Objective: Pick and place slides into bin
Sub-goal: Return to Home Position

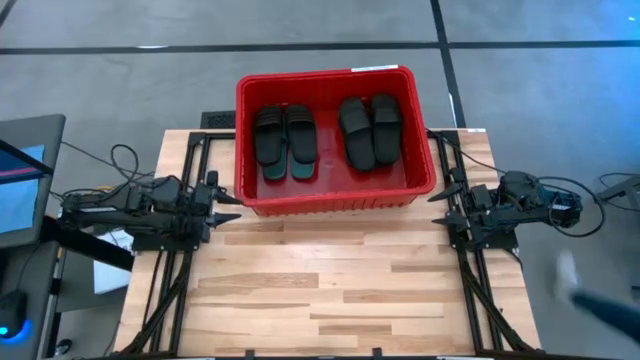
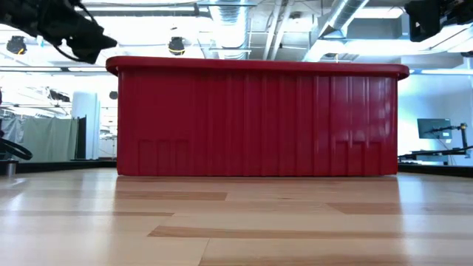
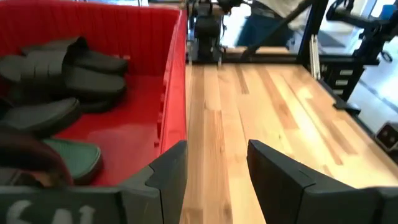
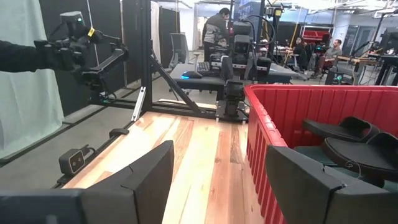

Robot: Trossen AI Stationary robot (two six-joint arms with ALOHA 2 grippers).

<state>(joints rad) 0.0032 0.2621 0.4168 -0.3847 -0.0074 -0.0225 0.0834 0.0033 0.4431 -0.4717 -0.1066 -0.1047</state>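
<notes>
The red bin (image 1: 330, 203) stands at the table's far middle; its ribbed near wall (image 2: 259, 118) fills the low view. Inside lie two black pairs of slides, one on the left (image 1: 285, 140) and one on the right (image 1: 370, 128). A green slide (image 3: 74, 158) peeks out under the black ones (image 3: 62, 68). My left gripper (image 1: 228, 200) hovers open off the bin's near left corner, fingers apart over bare wood (image 3: 214, 177). My right gripper (image 1: 440, 195) hovers open off the near right corner (image 4: 227, 180), with black slides (image 4: 348, 140) showing past the bin's rim.
Bare wooden tabletop (image 1: 330, 290) stretches in front of the bin. Black frame rails (image 1: 175, 290) run along both sides of the table. A monitor (image 1: 20, 180) stands at the left. People sit and stand in the room beyond (image 4: 217, 31).
</notes>
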